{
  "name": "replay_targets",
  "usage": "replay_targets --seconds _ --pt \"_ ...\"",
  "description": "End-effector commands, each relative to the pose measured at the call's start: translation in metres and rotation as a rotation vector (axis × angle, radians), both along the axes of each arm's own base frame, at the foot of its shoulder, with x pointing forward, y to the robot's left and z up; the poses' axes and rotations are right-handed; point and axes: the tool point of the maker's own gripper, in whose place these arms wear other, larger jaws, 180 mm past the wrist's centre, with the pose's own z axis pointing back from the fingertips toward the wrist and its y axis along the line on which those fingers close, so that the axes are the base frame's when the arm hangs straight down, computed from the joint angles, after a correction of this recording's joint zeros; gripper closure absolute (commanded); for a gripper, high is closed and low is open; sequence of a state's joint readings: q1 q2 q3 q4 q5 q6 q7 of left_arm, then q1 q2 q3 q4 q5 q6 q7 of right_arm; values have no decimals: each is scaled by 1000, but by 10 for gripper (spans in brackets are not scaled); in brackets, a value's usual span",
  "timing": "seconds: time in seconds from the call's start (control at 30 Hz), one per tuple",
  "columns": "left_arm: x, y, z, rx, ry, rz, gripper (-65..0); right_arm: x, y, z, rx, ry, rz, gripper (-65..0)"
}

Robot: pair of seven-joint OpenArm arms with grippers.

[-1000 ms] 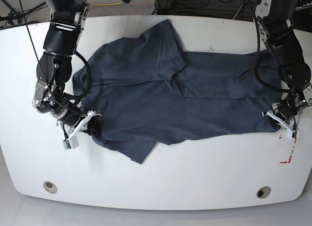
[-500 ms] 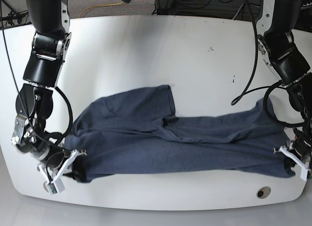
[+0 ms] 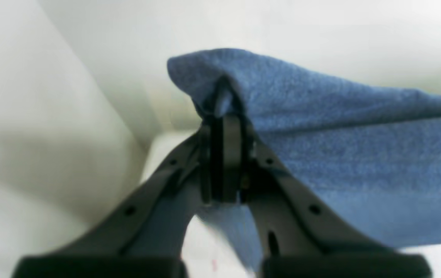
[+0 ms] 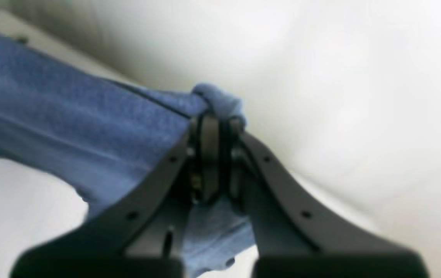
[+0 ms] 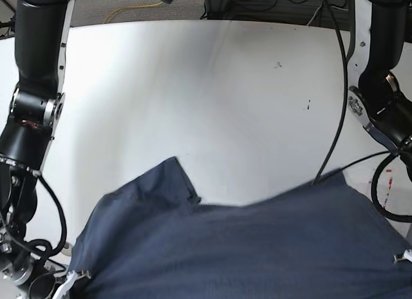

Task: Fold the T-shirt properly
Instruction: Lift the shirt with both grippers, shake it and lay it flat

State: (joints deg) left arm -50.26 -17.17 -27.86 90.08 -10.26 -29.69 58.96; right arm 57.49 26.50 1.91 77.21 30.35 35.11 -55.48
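Base view: a wide white counter (image 5: 212, 86) fills the upper and middle frame, with a few small dark specks toward the upper right. Beyond its far edge, along the top of the frame, runs a dark strip of floor with tangled cables, one of them yellow. The T-shirt (image 5: 257, 247) spreads across the whole lower part of the frame as a broad sheet of dark slate-blue cloth, one sleeve peaking left of centre. The right arm's dark column runs down the left edge, the left arm's down the right edge. Only a white tip of the right pincer (image 5: 69, 278) shows at the lower left corner of the cloth, and a white tip of the left pincer (image 5: 402, 257) at the lower right edge; from here their grip cannot be judged.

Left wrist view: the left pincer (image 3: 224, 116) is clamped tight on a bunched fold of the T-shirt (image 3: 351, 154), the cloth running off to the right of the frame. Behind is blurred white surface, with a pale edge slanting down the left side.

Right wrist view: the right pincer (image 4: 214, 123) is pinched closed on a gathered corner of the T-shirt (image 4: 70, 119), the fabric stretching to the upper left. The background is soft, blurred white.
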Motion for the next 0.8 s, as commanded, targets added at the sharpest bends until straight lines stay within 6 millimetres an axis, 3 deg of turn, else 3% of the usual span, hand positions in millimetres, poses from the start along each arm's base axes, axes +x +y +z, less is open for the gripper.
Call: replay_targets --seconds 0.0,0.1,0.17,0.33,0.57,0.77 --pt "-10 12 46 33 -104 32 0 -5 -6 67 -13 -140 -11 0" --pt "-14 14 77 37 -169 36 0 -10 -6 103 -31 -192 -18 0" --pt "-16 14 89 37 -194 36 0 -12 -7 116 -38 -209 -25 0" --pt "-13 5 88 64 -185 17 0 -17 -4 114 -104 -203 -3 0" --pt "-5 -2 18 109 -27 -21 0 -31 -1 42 -144 -121 5 0" --pt "-23 -9 -36 166 67 -18 0 -54 -4 -30 -136 -23 -7 0"
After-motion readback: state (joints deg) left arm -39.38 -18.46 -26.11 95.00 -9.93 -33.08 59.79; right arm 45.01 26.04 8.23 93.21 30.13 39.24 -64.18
